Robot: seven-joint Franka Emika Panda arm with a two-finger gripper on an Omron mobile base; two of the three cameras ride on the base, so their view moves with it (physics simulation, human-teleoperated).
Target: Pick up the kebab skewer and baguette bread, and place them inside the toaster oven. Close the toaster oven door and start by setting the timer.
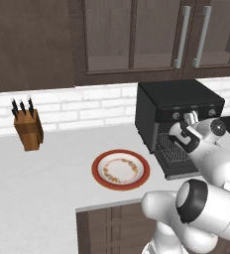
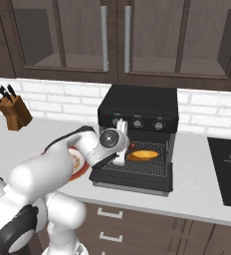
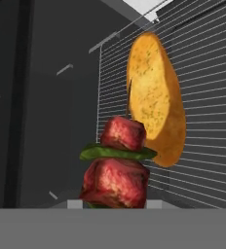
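Left of my gripper (image 2: 121,158) the plate (image 1: 98,171) on the bench (image 1: 47,173) lies bare. I am pinching the kebab skewer (image 3: 117,165) at the mouth of the toaster oven (image 2: 137,107), above its dropped toaster oven door (image 2: 132,185). Just ahead to the right, the baguette bread (image 2: 143,156) rests on the wire rack (image 2: 155,167). I should lower the skewer flat beside it, without touching, and release only once the rack bears it.
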